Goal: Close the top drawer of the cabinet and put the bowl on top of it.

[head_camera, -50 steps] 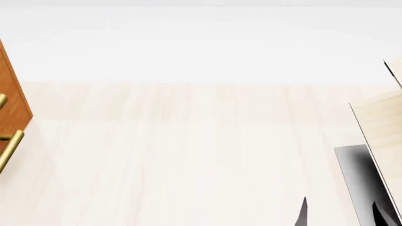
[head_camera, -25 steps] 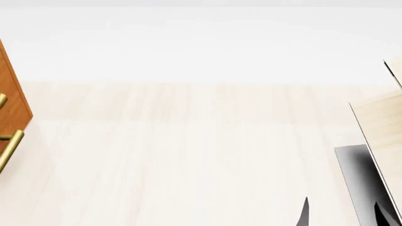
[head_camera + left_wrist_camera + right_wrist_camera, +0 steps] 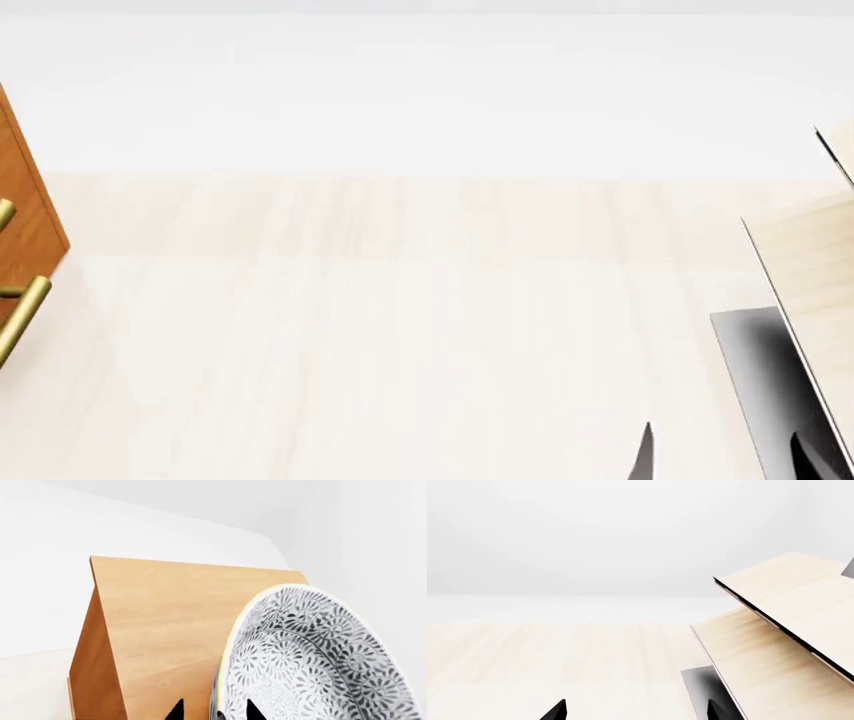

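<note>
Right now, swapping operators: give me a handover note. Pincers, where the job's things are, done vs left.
Left pincer: shut on the bowl, holding it by the rim, tilted on edge, close by the cabinet. The bowl is not yet set on the cabinet's top.
Right pincer: open and empty, fingertips apart over the pale table, near the pale wood rack.
Head view shows only the cabinet's edge with its brass handles at far left; the bowl is out of that frame.
Top drawer: cannot tell from these views whether it is closed; check first.
Left: confirm the drawer, then set the bowl upright on the cabinet and release.
</note>
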`<state>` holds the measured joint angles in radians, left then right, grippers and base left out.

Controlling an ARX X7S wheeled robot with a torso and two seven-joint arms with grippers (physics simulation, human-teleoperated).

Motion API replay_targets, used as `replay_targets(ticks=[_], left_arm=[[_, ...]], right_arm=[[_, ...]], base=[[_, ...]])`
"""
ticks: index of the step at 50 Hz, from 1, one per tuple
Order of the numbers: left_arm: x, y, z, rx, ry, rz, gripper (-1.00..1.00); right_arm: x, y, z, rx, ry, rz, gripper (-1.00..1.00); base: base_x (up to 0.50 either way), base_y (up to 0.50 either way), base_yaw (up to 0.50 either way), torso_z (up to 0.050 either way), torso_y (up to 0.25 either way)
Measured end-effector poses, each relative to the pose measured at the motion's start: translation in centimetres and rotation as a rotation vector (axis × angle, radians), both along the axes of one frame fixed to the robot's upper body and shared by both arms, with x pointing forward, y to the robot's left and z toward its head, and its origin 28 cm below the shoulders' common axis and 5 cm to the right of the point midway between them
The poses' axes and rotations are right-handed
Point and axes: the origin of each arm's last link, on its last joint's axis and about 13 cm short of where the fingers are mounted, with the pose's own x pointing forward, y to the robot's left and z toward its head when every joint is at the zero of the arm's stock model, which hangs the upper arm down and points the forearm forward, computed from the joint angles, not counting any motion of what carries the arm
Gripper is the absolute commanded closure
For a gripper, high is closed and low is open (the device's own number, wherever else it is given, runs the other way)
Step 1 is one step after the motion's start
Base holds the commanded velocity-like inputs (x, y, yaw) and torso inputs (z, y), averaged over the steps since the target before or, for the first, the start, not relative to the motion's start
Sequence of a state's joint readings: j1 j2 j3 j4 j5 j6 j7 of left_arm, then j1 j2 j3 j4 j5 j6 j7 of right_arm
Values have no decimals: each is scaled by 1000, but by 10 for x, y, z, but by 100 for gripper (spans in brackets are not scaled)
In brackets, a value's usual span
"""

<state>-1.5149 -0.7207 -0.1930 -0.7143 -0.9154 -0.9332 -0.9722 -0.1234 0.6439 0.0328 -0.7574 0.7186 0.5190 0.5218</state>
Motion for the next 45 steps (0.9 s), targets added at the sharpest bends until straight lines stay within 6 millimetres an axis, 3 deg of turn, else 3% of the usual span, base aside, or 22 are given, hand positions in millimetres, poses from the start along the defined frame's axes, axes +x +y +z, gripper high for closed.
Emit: replay_targets(ticks=[34,45], left_arm=[[0,1,-3,-44,-14,-65,-100],[-4,5,4,-55,-55,-102,-100]], right_arm=[[1,0,-3,-1,9,-1,-100],[4,-1,-5,-3,15,-5,-100]], base=[[0,0,0,0,0],[0,0,0,0,0]])
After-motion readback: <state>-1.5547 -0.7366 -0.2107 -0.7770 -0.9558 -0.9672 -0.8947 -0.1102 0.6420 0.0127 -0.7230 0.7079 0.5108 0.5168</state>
